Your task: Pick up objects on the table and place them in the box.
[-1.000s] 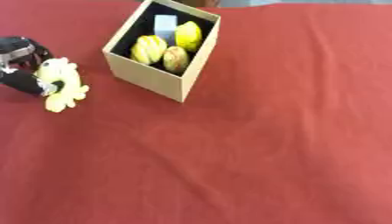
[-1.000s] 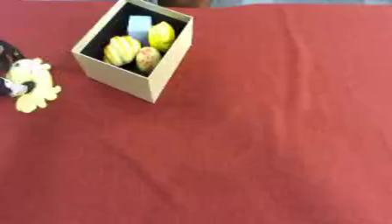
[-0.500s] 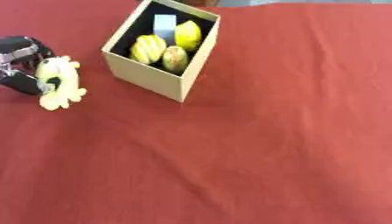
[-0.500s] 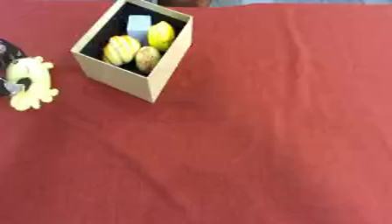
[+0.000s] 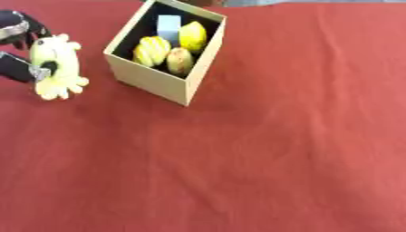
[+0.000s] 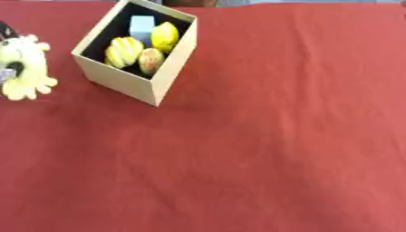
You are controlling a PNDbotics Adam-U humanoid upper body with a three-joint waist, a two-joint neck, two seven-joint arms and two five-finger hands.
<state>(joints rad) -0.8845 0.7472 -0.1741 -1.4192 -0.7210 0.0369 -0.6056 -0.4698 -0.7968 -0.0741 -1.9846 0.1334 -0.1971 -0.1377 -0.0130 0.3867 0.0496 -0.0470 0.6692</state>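
Left hand (image 5: 17,50) at the left edge, fingers curled round a pale yellow plush toy (image 5: 55,68), just left of the box (image 5: 151,81). Box on the red tablecloth (image 5: 277,145), holding yellow fruit-like pieces (image 5: 152,50) and a pale blue block (image 5: 168,28).

Pale yellow toy (image 5: 55,68) left of open, part-filled box (image 5: 158,81).

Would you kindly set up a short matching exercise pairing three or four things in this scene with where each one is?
Things:
1. pale yellow toy
2. light blue block
3. cardboard box
4. left robot hand

Places:
A. on the red cloth, open side up
B. inside the box, at its far end
C. at the left edge, round the toy
D. left of the box, held

Pairs: 1-D, 2-B, 3-A, 4-C
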